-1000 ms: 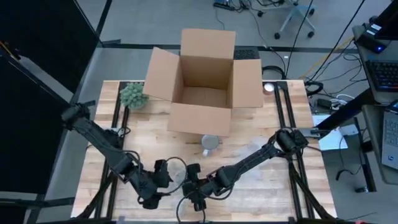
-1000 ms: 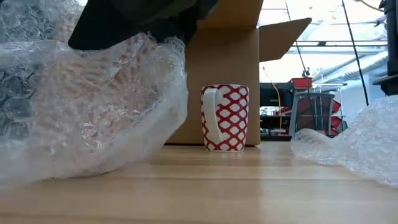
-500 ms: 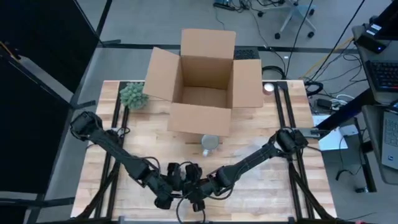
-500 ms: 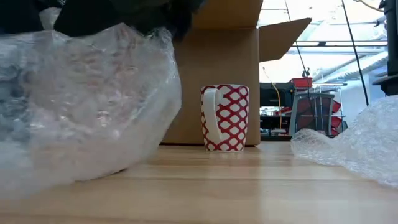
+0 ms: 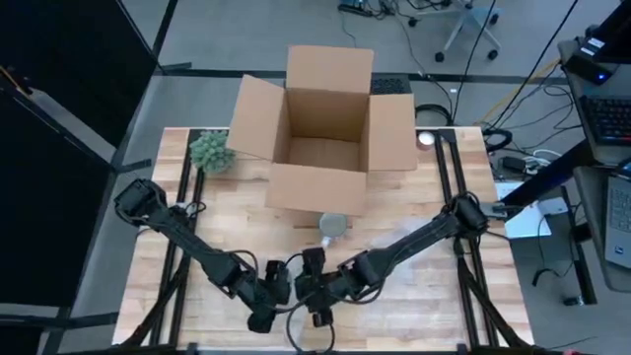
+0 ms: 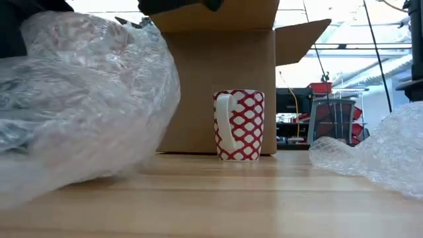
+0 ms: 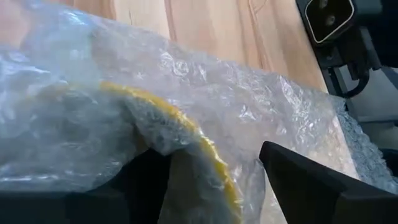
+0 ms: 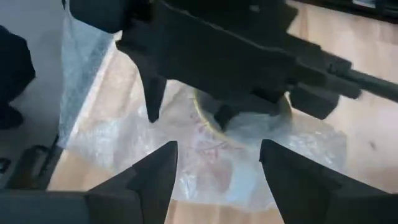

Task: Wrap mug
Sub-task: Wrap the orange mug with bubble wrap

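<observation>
The red-and-white patterned mug (image 6: 239,125) stands upright on its base, just in front of the cardboard box (image 5: 320,118); from above it shows at mug (image 5: 333,228). A clear bubble wrap sheet (image 6: 86,99) is heaped high near the table's front. My left gripper (image 5: 268,301) is open in that wrap (image 7: 249,99), with a yellow curved rim (image 7: 186,127) showing through it between the fingers. Close to its right, my right gripper (image 5: 314,296) hangs open above the wrap (image 8: 124,137), with nothing between its fingers (image 8: 155,174). My left gripper stands with its fingers apart in the bubble wrap. The wrap covers one finger (image 7: 146,180) and bulges into the gap beside the other finger (image 7: 298,180). The yellow rim runs between the two. Whether the fingers pinch anything, I cannot tell.
The open cardboard box stands at the back centre with its flaps spread. A small green plant (image 5: 211,151) sits at the back left. A second heap of bubble wrap (image 6: 377,152) lies to the mug's right. Bare wood shows between the heaps.
My left gripper has moved toward the table's right until it stands close beside my right gripper. In the low view the bubble wrap has heaped up higher, and its edge has drawn back toward the table's left, away from the mug. The mug has stayed put.
</observation>
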`<state>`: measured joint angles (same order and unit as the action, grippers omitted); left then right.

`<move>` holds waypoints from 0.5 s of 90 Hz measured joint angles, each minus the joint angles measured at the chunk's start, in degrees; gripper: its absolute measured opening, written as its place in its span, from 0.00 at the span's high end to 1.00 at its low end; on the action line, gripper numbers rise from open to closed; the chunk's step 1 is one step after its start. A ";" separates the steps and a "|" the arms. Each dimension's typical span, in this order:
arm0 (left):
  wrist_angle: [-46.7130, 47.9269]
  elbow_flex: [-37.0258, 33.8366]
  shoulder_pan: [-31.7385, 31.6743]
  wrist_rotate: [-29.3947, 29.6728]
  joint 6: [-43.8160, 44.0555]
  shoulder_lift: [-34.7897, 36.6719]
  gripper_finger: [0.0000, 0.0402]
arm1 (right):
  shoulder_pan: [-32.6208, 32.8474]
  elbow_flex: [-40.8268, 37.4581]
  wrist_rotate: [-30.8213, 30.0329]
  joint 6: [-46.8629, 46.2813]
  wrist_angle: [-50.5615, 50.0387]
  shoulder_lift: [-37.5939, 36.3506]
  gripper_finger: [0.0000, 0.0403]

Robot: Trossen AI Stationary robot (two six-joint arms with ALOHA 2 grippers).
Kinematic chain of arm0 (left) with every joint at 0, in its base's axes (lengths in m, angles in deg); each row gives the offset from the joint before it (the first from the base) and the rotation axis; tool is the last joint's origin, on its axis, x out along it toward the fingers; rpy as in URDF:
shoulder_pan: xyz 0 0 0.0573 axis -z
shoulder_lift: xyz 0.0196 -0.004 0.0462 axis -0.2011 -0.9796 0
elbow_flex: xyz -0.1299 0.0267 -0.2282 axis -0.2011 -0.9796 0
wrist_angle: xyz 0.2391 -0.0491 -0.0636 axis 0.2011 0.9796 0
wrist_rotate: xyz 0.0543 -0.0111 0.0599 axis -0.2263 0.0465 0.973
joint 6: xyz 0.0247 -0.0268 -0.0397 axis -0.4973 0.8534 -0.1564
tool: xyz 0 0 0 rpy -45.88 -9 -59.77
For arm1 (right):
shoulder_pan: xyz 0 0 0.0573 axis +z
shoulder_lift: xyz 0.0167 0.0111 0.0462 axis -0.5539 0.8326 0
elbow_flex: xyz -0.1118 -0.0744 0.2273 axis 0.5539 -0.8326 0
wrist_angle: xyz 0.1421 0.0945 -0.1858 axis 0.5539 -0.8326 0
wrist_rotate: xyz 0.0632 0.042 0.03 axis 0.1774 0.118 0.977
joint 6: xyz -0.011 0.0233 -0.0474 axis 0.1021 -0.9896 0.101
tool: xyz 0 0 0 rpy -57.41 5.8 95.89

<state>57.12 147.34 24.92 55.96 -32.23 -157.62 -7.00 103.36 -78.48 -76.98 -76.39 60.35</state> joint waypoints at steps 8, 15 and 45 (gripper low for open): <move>-0.04 0.00 -0.01 0.02 0.00 -0.01 0.39 | -0.85 0.00 0.15 0.66 1.54 1.29 0.46; -0.11 0.00 -0.04 0.19 -0.02 0.00 0.39 | -1.58 0.01 0.66 0.79 3.29 2.64 0.46; 3.78 2.58 0.03 0.26 0.12 0.18 0.39 | -0.99 0.31 1.40 0.14 3.65 6.36 0.46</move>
<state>60.90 149.93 24.96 56.22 -32.11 -157.44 -7.99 103.66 -77.07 -76.83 -72.74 66.71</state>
